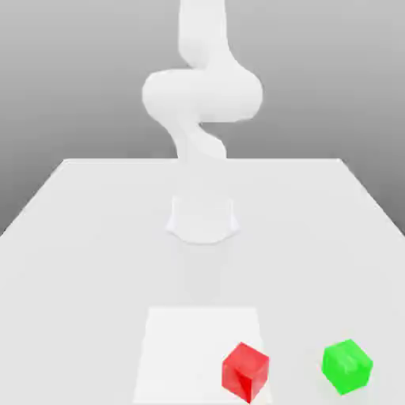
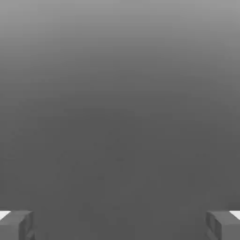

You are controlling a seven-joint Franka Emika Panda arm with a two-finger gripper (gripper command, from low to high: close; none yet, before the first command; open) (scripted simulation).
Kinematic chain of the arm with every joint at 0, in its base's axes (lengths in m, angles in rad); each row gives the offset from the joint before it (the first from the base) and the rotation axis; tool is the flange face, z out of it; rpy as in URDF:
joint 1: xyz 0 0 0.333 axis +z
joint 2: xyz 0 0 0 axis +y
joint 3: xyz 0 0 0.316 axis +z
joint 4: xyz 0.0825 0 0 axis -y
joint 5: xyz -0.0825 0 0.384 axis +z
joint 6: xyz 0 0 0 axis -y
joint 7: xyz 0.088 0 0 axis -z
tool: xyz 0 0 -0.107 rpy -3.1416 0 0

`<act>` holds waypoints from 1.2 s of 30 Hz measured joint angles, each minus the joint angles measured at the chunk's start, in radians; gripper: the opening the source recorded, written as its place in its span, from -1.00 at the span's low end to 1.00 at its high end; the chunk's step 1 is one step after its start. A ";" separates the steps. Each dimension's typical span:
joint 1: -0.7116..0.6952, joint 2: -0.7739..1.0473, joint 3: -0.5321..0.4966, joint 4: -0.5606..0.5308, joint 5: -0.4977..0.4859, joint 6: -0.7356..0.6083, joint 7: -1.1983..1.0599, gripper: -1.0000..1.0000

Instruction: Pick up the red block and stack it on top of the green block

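The red block [image 1: 245,371] sits on the table [image 1: 79,237] near the front edge, resting on a paler square patch [image 1: 182,348] of the tabletop, at that patch's corner toward the exterior view's right. It stands turned so that one vertical edge faces the camera, with its top face and two side faces showing. The green block [image 1: 347,366] lies on the bare table to the exterior view's right of the red block, near it but clearly apart, with a strip of table between them; it is turned in much the same way and sits about as close to the front edge. Nothing rests on top of either block. The arm [image 1: 202,87] rises behind the red block, farther back on the table, from a rounded base [image 1: 202,219] that stands roughly in line with the pale patch; its white links curve upward and pass out of the top of the exterior view. In the hand view the gripper [image 2: 120,225] has its two grey fingertips [image 2: 16,225] set at opposite lower corners, far apart from each other, so the jaws are spread wide and hold nothing. Between and beyond the fingertips there is only a plain grey background, lighter toward one side and darker toward the fingertips. The red block stays untouched on the table, well away from the fingertips.
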 joint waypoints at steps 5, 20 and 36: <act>-0.072 0.188 0.091 -0.035 -0.050 0.069 0.178 0.00; -0.140 0.730 0.213 -0.137 -0.174 0.270 0.678 0.00; -0.057 1.092 0.143 -0.147 -0.216 0.503 0.866 -1.00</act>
